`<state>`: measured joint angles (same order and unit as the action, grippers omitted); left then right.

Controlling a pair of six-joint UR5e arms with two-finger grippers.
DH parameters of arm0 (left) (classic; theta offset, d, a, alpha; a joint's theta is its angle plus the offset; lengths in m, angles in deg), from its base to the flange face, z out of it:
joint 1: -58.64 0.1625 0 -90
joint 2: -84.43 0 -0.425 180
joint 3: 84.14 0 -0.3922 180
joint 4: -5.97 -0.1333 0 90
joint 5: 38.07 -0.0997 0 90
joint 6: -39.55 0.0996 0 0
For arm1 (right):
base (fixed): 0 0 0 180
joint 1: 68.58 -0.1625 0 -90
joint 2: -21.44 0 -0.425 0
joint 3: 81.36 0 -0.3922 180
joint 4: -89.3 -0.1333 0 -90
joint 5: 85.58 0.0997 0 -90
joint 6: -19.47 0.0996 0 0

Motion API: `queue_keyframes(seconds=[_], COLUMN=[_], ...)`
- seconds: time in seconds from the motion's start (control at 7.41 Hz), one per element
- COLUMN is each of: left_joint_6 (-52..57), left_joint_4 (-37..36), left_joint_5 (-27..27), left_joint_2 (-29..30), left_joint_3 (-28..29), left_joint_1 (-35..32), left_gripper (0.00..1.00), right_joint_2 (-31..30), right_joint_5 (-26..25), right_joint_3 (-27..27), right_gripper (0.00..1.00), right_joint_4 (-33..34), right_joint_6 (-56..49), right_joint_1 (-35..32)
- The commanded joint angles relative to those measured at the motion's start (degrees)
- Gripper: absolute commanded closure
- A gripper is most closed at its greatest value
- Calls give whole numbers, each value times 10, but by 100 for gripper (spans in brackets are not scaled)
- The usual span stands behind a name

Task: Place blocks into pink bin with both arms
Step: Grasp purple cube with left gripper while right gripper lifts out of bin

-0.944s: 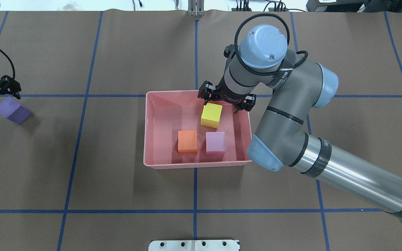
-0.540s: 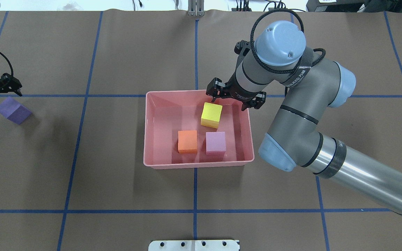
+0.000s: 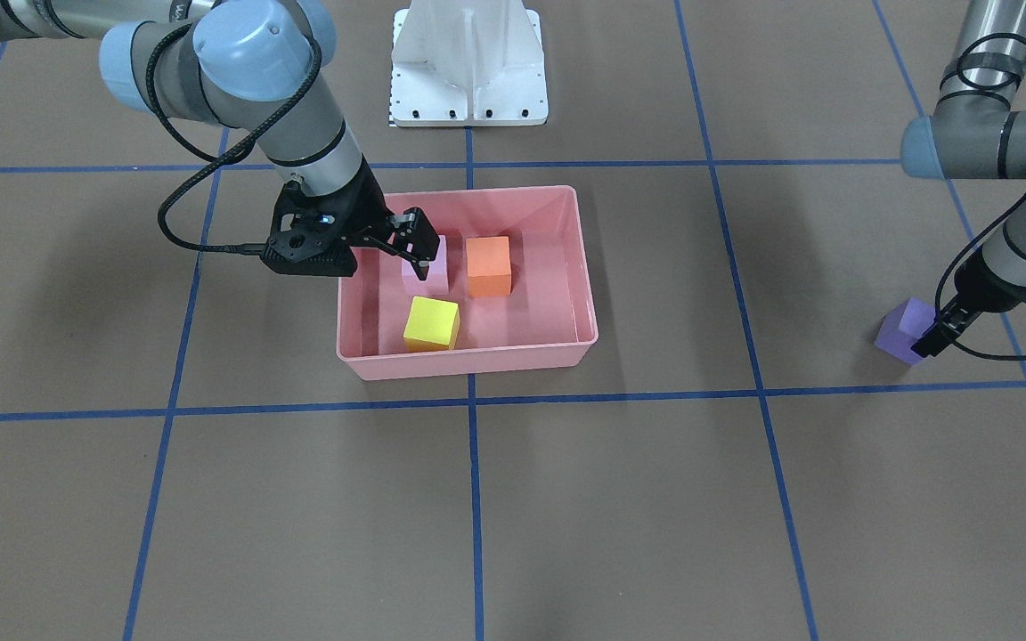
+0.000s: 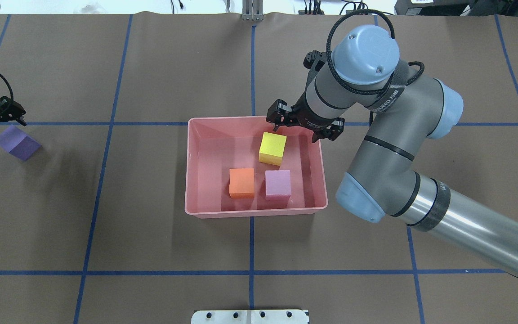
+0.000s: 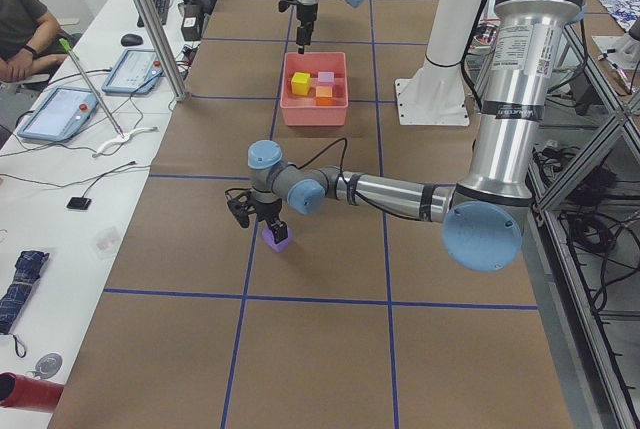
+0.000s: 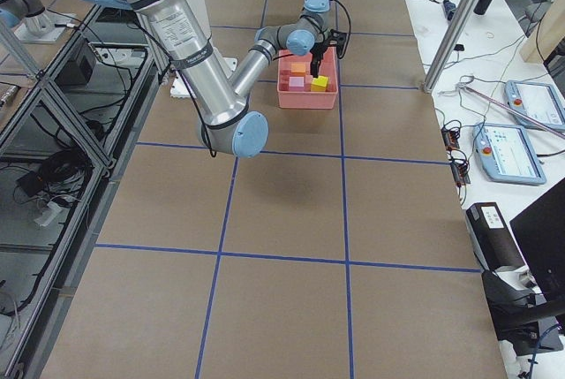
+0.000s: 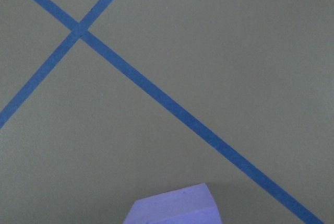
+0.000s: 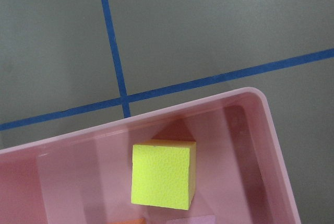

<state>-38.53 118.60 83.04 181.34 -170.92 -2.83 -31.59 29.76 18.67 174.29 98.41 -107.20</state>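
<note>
Right tool point(image 4: 303, 127) wide open, empty, over pink bin point(image 4: 205, 212) far rim, yellow block point(image 4: 272, 147) just beneath. Left tool point(image 3: 987, 342) open, empty, purple block point(image 3: 900, 331) just beside, well apart from bin.

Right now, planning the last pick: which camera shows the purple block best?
Overhead exterior: the purple block lies whole, uncovered. Front-facing, the left gripper overlaps it; the left wrist view crops it; exterior left shows it small.

- Note the right arm point(image 4: 389, 148): grey tubes, light-blue joint caps point(image 4: 366, 47), silver forearm point(image 4: 466, 225) ringed with black bands.
- A black cable point(image 4: 330, 39) loops by its wrist.
- The left arm point(image 3: 1025, 236) matches; you'll find the right tool point(image 4: 295, 133) and the left tool point(image 3: 992, 336) both black.
</note>
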Motion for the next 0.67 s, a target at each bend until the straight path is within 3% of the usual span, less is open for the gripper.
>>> queue_keyframes(seconds=[0.0,0.13,0.54], left_joint_6=[-13,-23,-46], left_joint_4=[41,56,58], left_joint_5=[0,0,4], left_joint_2=[-1,0,6], left_joint_3=[26,36,29], left_joint_1=[0,1,1], left_gripper=[1,10,96], right_joint_2=[-1,-1,-23], right_joint_5=[1,1,25], right_joint_3=[1,3,25], right_gripper=[0,0,0], right_joint_4=[0,1,2], right_joint_6=[0,1,-2], right_joint_1=[0,-1,-26])
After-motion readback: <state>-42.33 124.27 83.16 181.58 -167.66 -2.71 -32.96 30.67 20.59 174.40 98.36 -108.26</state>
